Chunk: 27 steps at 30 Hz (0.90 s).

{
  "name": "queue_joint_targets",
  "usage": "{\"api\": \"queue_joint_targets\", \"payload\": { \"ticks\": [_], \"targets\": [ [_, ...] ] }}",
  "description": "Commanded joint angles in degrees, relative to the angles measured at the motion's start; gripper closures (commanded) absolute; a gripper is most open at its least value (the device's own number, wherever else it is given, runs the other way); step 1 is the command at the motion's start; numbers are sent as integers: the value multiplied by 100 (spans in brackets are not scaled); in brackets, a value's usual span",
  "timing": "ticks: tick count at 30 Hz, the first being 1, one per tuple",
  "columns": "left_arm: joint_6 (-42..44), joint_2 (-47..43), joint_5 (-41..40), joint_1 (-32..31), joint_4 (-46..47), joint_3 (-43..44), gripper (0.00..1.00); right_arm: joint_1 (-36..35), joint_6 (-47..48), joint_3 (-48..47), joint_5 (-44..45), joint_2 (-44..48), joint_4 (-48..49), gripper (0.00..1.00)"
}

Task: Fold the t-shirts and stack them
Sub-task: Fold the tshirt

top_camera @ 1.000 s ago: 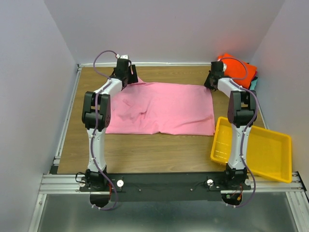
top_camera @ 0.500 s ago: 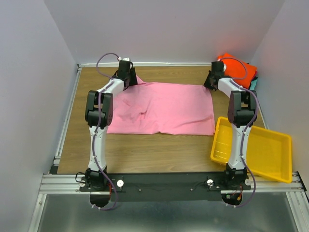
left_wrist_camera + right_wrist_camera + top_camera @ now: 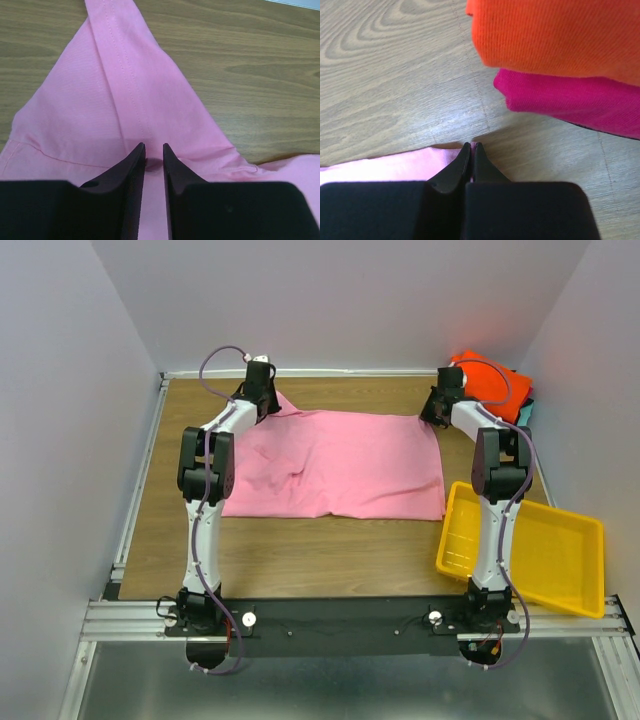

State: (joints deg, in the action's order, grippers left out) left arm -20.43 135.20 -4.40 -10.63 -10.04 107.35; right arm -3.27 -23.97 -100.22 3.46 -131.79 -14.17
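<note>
yellow tray [image 3: 545,560]: near right on the table [image 3: 300,550], just off the pink cloth's near right corner; looks parked out of the way, no part in the fold.
pink t-shirt [image 3: 340,465]: spread flat mid-table, wide side facing the arms; the far right corner is held, the far left one is being gripped, likely so the far edge can be pulled toward the near edge as one fold.
left fingers [image 3: 132,170]: at the far left corner, nearly together and still closing on a raised ridge of pink cloth by the sleeve seam; creases fan out from the pinch.
right fingers [image 3: 455,170]: at the far right corner, pressed together on a thin sliver of the pink hem, tips down on the table.
orange t-shirt [image 3: 560,30]: folded, top of the stack in the far right corner, just beyond the right fingers; stack sits clear of the fold area.
crimson t-shirt [image 3: 570,100]: folded, right under the orange.
hard to tell: stack layers below the crimson are cut off; the top view hides both pairs of fingertips under the wrists; unclear how much cloth the right fingers hold.
</note>
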Motion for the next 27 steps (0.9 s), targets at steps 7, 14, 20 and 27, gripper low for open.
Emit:
{"api": "queue_joint_targets", "payload": {
  "ticks": [7,14,20,27],
  "targets": [
    [91,51,-52,-79,1,-73,93,-69,50,249,-162,320,-182,98],
    [162,-265,-104,-79,345,-556,100,-218,111,574,-39,768,-165,98],
    [-5,-1160,-43,-79,1135,-1601,100,-341,129,1030,277,1198,-147,99],
    [-14,-1732,-16,-176,1391,-2174,100,-420,138,1435,655,1638,-156,99]
  ]
}}
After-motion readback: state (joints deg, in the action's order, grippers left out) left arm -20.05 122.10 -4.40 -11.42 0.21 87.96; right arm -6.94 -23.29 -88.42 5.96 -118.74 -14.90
